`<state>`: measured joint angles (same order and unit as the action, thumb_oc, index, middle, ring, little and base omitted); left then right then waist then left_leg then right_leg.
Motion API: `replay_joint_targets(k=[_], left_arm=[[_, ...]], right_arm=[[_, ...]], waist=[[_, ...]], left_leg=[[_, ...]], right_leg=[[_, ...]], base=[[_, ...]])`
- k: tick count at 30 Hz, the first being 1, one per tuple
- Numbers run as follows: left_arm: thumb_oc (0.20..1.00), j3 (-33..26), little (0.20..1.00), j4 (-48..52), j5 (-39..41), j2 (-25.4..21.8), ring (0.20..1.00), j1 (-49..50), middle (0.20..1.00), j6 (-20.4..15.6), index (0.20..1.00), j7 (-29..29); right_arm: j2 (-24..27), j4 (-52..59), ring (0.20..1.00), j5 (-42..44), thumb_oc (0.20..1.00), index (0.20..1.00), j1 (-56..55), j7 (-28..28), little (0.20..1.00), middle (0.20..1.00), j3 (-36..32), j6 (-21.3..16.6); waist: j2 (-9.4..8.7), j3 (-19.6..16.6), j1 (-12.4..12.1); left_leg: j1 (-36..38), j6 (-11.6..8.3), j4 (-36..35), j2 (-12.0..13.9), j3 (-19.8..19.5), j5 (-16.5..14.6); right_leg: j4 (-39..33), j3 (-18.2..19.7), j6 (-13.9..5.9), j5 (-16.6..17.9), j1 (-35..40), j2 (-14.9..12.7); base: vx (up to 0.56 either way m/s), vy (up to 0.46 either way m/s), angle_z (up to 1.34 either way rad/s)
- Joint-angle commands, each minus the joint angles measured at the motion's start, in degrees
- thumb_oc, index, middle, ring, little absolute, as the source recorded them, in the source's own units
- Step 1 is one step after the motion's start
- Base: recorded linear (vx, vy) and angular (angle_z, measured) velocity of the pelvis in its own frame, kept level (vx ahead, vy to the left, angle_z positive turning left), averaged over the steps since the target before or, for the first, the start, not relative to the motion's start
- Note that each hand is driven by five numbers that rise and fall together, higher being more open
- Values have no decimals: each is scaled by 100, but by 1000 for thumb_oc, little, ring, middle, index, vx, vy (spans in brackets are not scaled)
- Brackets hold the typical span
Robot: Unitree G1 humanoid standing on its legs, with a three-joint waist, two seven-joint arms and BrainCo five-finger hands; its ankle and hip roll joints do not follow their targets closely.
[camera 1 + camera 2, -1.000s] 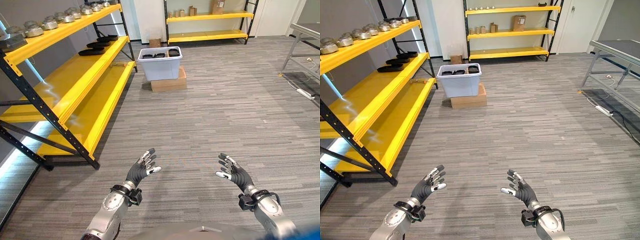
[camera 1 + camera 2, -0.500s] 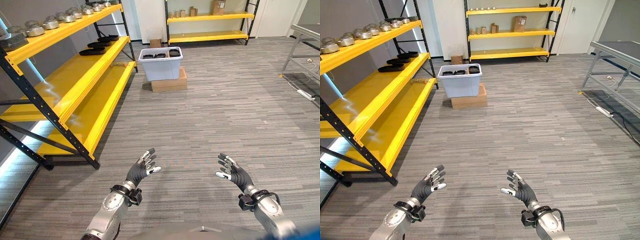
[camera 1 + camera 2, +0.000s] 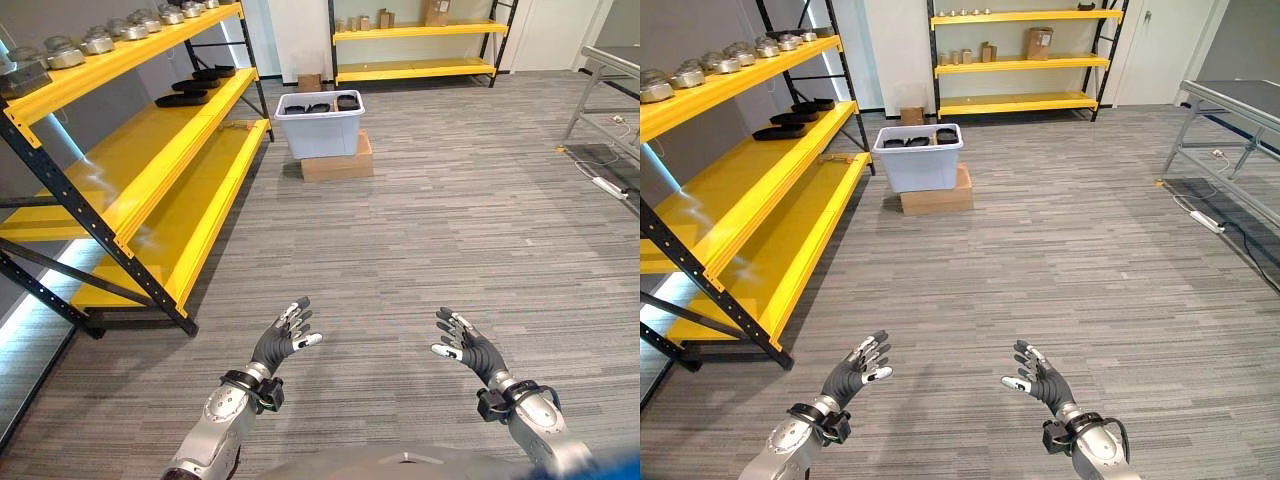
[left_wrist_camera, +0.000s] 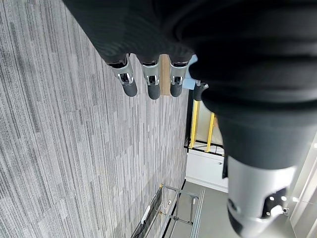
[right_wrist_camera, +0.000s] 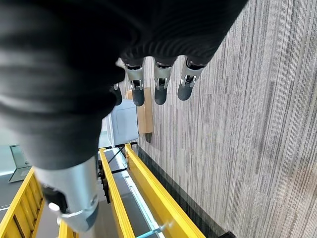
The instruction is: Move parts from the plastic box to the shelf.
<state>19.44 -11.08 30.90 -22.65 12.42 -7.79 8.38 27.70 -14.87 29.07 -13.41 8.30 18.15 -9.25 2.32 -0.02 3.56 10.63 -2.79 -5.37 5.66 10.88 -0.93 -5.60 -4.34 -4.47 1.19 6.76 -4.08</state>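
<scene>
Left eye view: left hand (image 3: 283,338) and right hand (image 3: 462,346) raised low over grey carpet (image 3: 420,230), fingers spread wide, holding nothing; plastic box (image 3: 321,124) of dark parts (image 3: 320,107) far ahead on a cardboard box (image 3: 337,166), just beside the yellow shelf (image 3: 150,160). Right eye view: metal table (image 3: 1230,105) at right. Left wrist view: fingers (image 4: 152,82) straight, empty. Right wrist view: fingers (image 5: 160,84) straight, empty.
</scene>
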Motion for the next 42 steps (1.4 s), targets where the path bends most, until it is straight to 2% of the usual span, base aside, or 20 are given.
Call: replay_joint_targets(k=[1, 9, 11, 13, 14, 15, 17, 20, 22, 24, 26, 29, 32, 33, 35, 36, 37, 40, 41, 42], left_arm=[[1000, -291, 1000, 132, 88, -161, 1000, -117, 1000, -344, 1000, 3], [1000, -287, 1000, 358, -55, -332, 1000, -337, 1000, -407, 1000, -72], [1000, -306, 1000, 439, -104, -355, 1000, -330, 1000, -401, 1000, -87], [1000, -311, 1000, 419, -172, -368, 1000, -403, 1000, -386, 1000, -120], [1000, -312, 1000, 420, -172, -369, 1000, -405, 1000, -385, 1000, -121], [1000, -341, 1000, 429, -295, -449, 1000, -463, 1000, -386, 1000, -158], [1000, -357, 1000, 418, -289, -436, 1000, -466, 1000, -391, 1000, -167], [1000, -403, 1000, 432, -279, -407, 1000, -491, 1000, -411, 1000, -180], [1000, -428, 1000, 340, -297, -294, 1000, -570, 1000, -420, 1000, -199], [1000, -438, 1000, 315, -314, -182, 1000, -687, 1000, -437, 1000, -271], [1000, -361, 1000, 280, -300, -101, 1000, -758, 1000, -462, 1000, -254], [1000, -208, 1000, 172, -167, -6, 1000, -907, 1000, -478, 1000, -297], [1000, -203, 1000, 240, -72, 57, 1000, -933, 1000, -478, 1000, -325], [1000, -173, 1000, 232, -11, 78, 1000, -996, 1000, -494, 1000, -352], [1000, -183, 1000, 253, 88, 91, 1000, -1039, 1000, -487, 1000, -414], [1000, -199, 1000, 271, 117, 84, 1000, -1055, 1000, -477, 1000, -427], [1000, -209, 1000, 299, 141, 93, 1000, -1067, 1000, -500, 1000, -464], [1000, -211, 1000, 272, 163, 140, 1000, -1118, 1000, -505, 1000, -540], [1000, -282, 1000, 291, 165, 153, 1000, -1055, 1000, -528, 1000, -567], [1000, -283, 1000, 291, 165, 152, 1000, -1056, 1000, -528, 1000, -568]], right_arm=[[-40, 103, 1000, 68, 1000, 1000, 209, -35, 1000, 1000, -38, -245], [-157, -19, 1000, 236, 1000, 1000, 360, -96, 1000, 1000, -55, -159], [-184, -29, 1000, 231, 1000, 1000, 350, -96, 1000, 1000, -52, -140], [-209, 22, 1000, 270, 1000, 1000, 355, -123, 1000, 1000, -53, -140], [-209, 22, 1000, 270, 1000, 1000, 356, -123, 1000, 1000, -54, -140], [-232, 55, 1000, 291, 1000, 1000, 387, -149, 1000, 1000, -59, -145], [-233, 61, 1000, 295, 1000, 1000, 393, -152, 1000, 1000, -66, -144], [-186, 114, 1000, 320, 1000, 1000, 461, -133, 1000, 1000, -58, -171], [-193, 83, 1000, 222, 1000, 1000, 543, -222, 1000, 1000, -103, -189], [-248, 171, 1000, 78, 1000, 1000, 677, -342, 1000, 1000, -187, -212], [-228, 226, 1000, 68, 1000, 1000, 598, -346, 1000, 1000, -284, -212], [-118, 257, 1000, 187, 1000, 1000, 633, -389, 1000, 1000, -363, -247], [-33, 264, 1000, 188, 1000, 1000, 603, -398, 1000, 1000, -479, -306], [-19, 249, 1000, 218, 1000, 1000, 598, -424, 1000, 1000, -521, -334], [38, 199, 1000, 276, 1000, 1000, 657, -496, 1000, 1000, -560, -392], [76, 217, 1000, 275, 1000, 1000, 660, -512, 1000, 1000, -594, -394], [154, 239, 1000, 223, 1000, 1000, 675, -584, 1000, 1000, -679, -411], [185, 114, 1000, 201, 1000, 1000, 790, -774, 1000, 1000, -752, -474], [174, 80, 1000, 153, 1000, 1000, 817, -804, 1000, 1000, -758, -495], [173, 78, 1000, 153, 1000, 1000, 820, -803, 1000, 1000, -757, -496]], waist=[[-369, -106, -23], [-415, 151, -23], [-422, 240, -9], [-403, 411, 38], [-409, 409, 31], [-276, 720, 77], [-248, 729, 106], [-254, 828, 235], [-309, 868, 323], [-327, 857, 386], [-367, 694, 449], [-238, 541, 577], [-95, 503, 627], [-62, 518, 657], [-159, 609, 565], [-221, 747, 447], [-375, 912, 317], [-515, 1110, 81], [-498, 1120, -18], [-514, 1113, -17]], left_leg=[[-427, -122, 114, 113, -255, -9], [-811, 283, 864, -312, -436, -485], [-831, 394, 937, -422, -485, -549], [-844, 497, 1049, -552, -566, -600], [-853, 501, 1057, -559, -558, -604], [-710, 634, 1107, -621, -535, -695], [-611, 653, 1041, -649, -482, -731], [-320, 629, 857, -736, -492, -835], [14, 532, 665, -806, -537, -990], [301, 397, 534, -765, -527, -1109], [505, 299, 547, -676, -585, -1311], [567, 194, 778, -392, -653, -1445], [469, 53, 1207, -186, -673, -1242], [330, -52, 1543, -97, -678, -979], [-622, -222, 3547, 103, -761, -6], [-910, -215, 4132, 71, -829, 140], [-1460, -125, 4451, -76, -772, 38], [-2390, -1, 3932, -140, -568, -349], [-2560, -25, 2835, 64, -515, -124], [-2544, -23, 2782, 46, -505, -86]], right_leg=[[90, -72, -411, 39, -54, -537], [1320, 173, -605, -88, -627, -984], [1877, 295, -604, 133, -916, -1097], [2519, 451, -544, 620, -1243, -1165], [2539, 466, -548, 614, -1263, -1171], [3365, 301, -373, 671, -1894, -1139], [3239, 102, -344, 563, -2034, -1128], [2505, -84, -348, 457, -2408, -806], [1258, -255, -460, 726, -2299, -719], [765, -399, -590, 1007, -2446, -673], [693, -335, -479, 958, -2213, -560], [1062, -305, -316, 779, -2314, -307], [1444, -424, -138, 466, -2365, -180], [1529, -395, -36, 355, -2336, -42], [1404, -372, 264, 114, -1928, 186], [1311, -323, 362, 45, -1727, 242], [1108, -313, 399, -23, -1441, 136], [890, -234, 310, -91, -1029, 17], [906, -170, 239, -216, -878, 0], [902, -167, 238, -208, -886, -17]], base=[[0, 0, 0], [-8, 172, 2], [5, 200, 0], [-17, 145, 6], [29, 314, 27], [32, 237, 15], [110, 168, -12], [191, 13, -29], [355, -101, -3], [437, -159, 28], [414, -186, 25], [341, -167, 37], [252, -146, 37], [233, -220, 25], [286, -327, 27], [220, -290, -24], [207, -215, -44], [271, -36, -10], [301, 86, 2], [333, 136, -23]])
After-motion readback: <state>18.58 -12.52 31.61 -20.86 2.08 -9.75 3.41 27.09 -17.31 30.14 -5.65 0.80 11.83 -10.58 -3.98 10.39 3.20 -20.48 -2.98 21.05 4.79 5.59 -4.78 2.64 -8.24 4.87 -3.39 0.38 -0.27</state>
